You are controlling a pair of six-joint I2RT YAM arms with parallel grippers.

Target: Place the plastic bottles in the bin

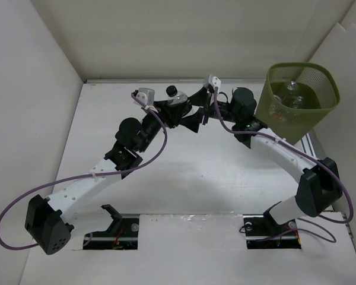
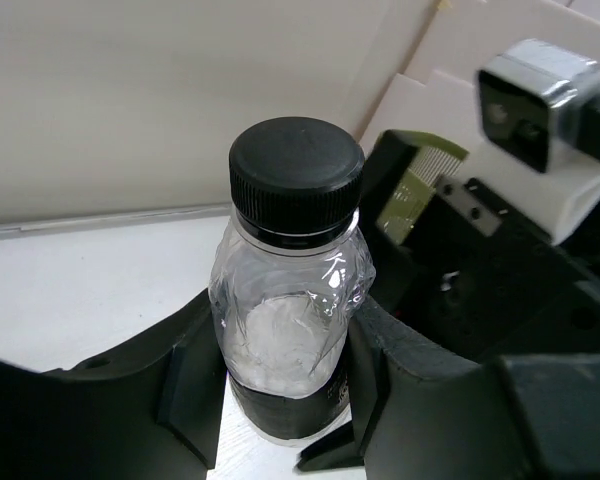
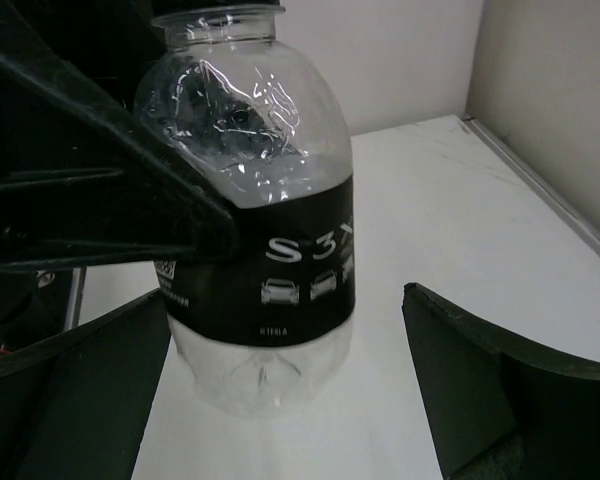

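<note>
top view: at the far middle of the table (image 1: 196, 178) the left gripper (image 1: 177, 108) pinches one black-labelled bottle (image 1: 173, 92), likely for a hand-over, since the bin (image 1: 321, 89) stands far right. at least two clear bottles (image 1: 291, 95) show inside it. left wrist: its fingers (image 2: 180, 385) clamp the bottle's waist. right wrist: the right gripper (image 3: 280, 385) is spread wide around that same bottle, not touching it.

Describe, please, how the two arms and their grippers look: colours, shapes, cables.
Both the left arm and the right arm have white links between bulky black joints. A purple cable loops along each arm. The left gripper and the right gripper have wide, matte black fingers. A small camera in a white mount sits at each wrist.
</note>
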